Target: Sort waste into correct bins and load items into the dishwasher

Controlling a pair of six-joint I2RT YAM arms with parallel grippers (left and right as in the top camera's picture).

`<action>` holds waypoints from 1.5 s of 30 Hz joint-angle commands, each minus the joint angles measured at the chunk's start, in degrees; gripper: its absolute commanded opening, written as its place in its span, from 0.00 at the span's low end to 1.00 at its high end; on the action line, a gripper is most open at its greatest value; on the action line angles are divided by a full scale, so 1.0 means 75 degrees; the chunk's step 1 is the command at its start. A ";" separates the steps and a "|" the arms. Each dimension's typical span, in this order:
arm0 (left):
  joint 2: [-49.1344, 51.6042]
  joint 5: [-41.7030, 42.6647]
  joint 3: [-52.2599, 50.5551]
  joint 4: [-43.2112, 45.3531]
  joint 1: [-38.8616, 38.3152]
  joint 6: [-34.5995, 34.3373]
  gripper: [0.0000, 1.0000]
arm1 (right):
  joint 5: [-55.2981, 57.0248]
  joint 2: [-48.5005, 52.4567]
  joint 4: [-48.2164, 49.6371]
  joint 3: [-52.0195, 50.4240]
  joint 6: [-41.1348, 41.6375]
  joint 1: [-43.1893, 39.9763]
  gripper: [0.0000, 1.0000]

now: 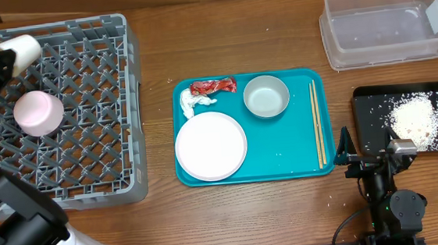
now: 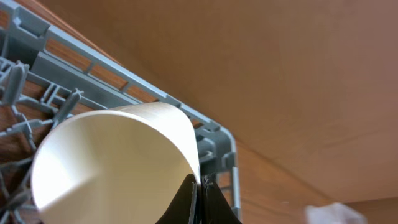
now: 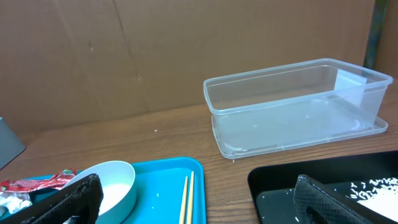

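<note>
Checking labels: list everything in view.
dish rack: 1, grey, left
cup: 1, white, rack corner
pinkish cup: 1, pink-white, rack
serving tray: 1, teal, centre
white plate: 1, white, serving tray
bowl: 1, grey-green, serving tray
wrapper: 1, red, serving tray
tissue: 1, white, beside wrapper
chopsticks: 2, wooden, serving tray
tub: 1, clear, far right
flat tray: 1, black, right
grains: many, white, flat tray
left gripper: 1, black, shut on cup
right gripper: 1, black, open

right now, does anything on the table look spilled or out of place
Yes. Loose white grains lie heaped and scattered over the black tray. At the far corner of the grey rack the white cup is tipped sideways, its rim pinched by the left gripper.
</note>
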 commanded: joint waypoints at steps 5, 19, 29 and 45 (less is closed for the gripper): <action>0.0863 0.3351 0.0102 0.1247 0.0245 -0.0857 0.04 | -0.0032 -0.0070 0.0044 -0.0082 -0.0050 0.0029 1.00; 0.2940 0.4505 0.0102 0.6365 0.0157 -0.4628 0.04 | -0.0032 -0.0070 0.0047 -0.0082 -0.0050 0.0029 1.00; 0.2940 0.4441 0.0102 0.6461 -0.0318 -0.4252 0.04 | -0.0032 -0.0070 0.0047 -0.0082 -0.0050 0.0029 1.00; 0.2940 0.3995 0.0102 0.3713 0.0070 -0.2506 0.04 | -0.0032 -0.0070 0.0047 -0.0082 -0.0050 0.0029 1.00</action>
